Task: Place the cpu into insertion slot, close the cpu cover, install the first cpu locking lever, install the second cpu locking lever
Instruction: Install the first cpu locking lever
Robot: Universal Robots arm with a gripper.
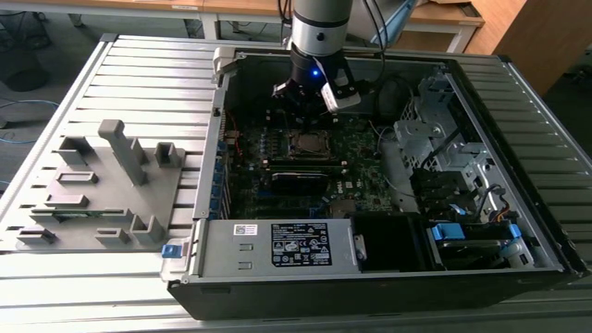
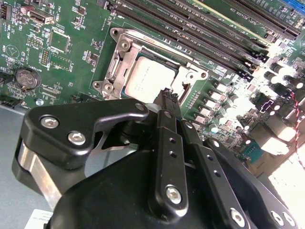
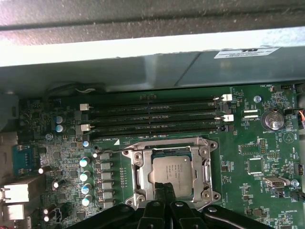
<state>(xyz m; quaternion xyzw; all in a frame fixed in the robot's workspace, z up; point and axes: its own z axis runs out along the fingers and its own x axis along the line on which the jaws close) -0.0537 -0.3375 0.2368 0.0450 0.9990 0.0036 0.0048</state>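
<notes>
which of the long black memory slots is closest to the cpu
The memory slot lying right beside the silver frame around the cpu; the other slots sit beyond it, toward the case's grey metal wall.

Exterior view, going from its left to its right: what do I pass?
Grey fixture plate → case's left wall → cpu → silver drive cage.
</notes>
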